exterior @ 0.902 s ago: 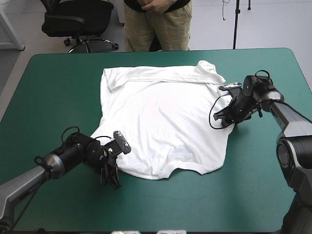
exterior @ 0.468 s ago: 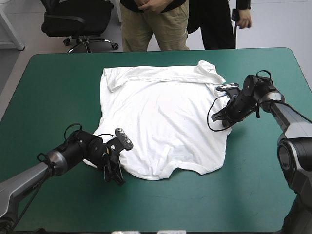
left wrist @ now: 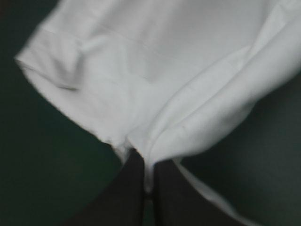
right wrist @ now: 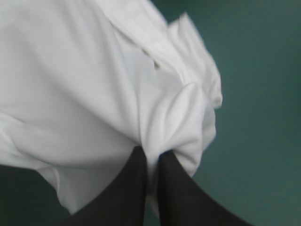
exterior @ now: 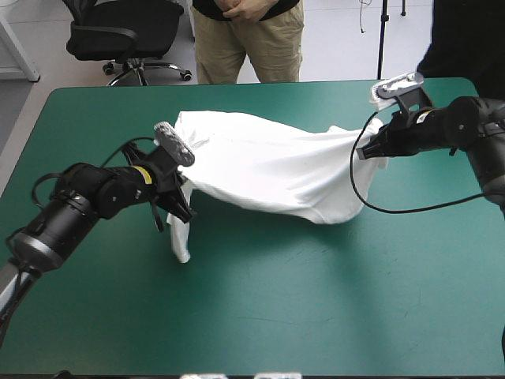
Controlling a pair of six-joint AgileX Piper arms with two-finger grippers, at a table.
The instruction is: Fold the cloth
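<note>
The T-shirt [exterior: 268,170] hangs stretched between the two grippers over the far half of the teal-green table [exterior: 316,300]. The left gripper [exterior: 180,207] pinches one end, its black fingers all but closed with white cloth between them. A narrow strip of shirt droops beside it down to the cover. The right gripper [exterior: 371,150] clamps the other end near the far right corner, fingers likewise nearly together on a bunched fold. Between them the shirt sags; whether its lowest bulge touches the cover cannot be told. In each wrist view the cloth spreads ahead of the fingers.
</note>
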